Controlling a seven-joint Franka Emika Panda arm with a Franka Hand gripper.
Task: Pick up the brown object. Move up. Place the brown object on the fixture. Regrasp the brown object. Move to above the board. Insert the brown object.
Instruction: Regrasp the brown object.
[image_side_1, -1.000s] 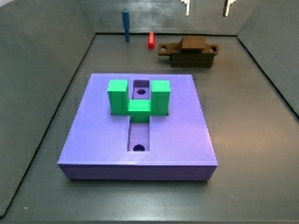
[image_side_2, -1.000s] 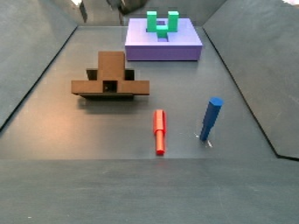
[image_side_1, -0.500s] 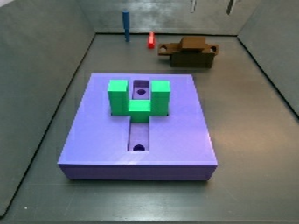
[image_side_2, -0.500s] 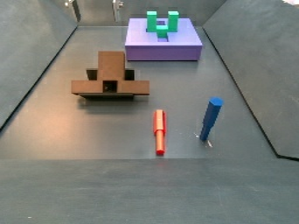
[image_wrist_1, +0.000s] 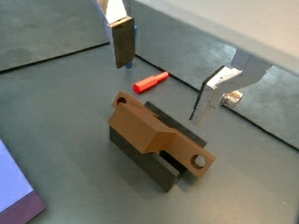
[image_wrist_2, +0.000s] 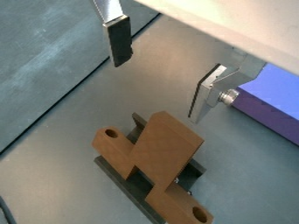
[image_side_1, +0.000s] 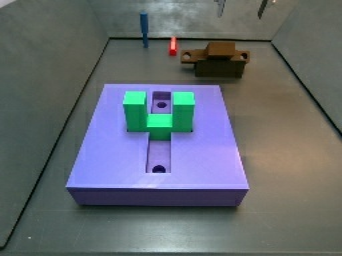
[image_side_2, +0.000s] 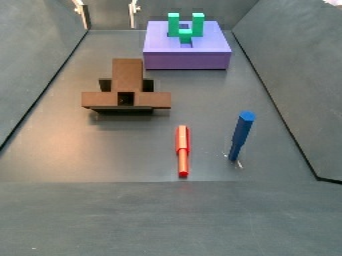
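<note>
— Where are your fingers (image_wrist_1: 122, 39) right now?

— Up high. In both side views only my two tips poke in at the top edge (image_side_1: 223, 7) (image_side_2: 80, 8). In both wrist views they hang above the fixture, one plate on each side of it (image_wrist_2: 208, 87).

— Wide or narrow?

— Wide apart, with nothing between them. I touch nothing.

— And the piece (image_wrist_1: 158, 131)?

— It lies flat on top of the fixture (image_wrist_1: 146, 159), its long bar running out past both ends of the holder. In a wrist view I can see the round hole near one end of the bar. The darker walls of the fixture show under it in both wrist views (image_wrist_2: 122, 179). In a side view the crosspiece spreads to either side of the bar (image_side_2: 126, 85), and the fixture is a dark patch beneath it (image_side_2: 127, 112).

— Where does that put it against the board (image_side_1: 167, 140)?

— Well apart. The piece (image_side_1: 214, 53) and fixture (image_side_1: 218, 68) sit on the surface beyond the board's far edge in a side view. The board lies flat with the green block (image_side_1: 158, 112) on top, straddling the slot. A corner of the board shows in both wrist views (image_wrist_1: 17, 188) (image_wrist_2: 274, 96).

— Anything else down there?

— A red stick (image_side_2: 183, 150) lies flat on the surface near the fixture, and a blue peg (image_side_2: 241, 136) stands upright just beside it. I see the stick in a wrist view too (image_wrist_1: 149, 82), lying beyond the fixture, apart from it.
</note>
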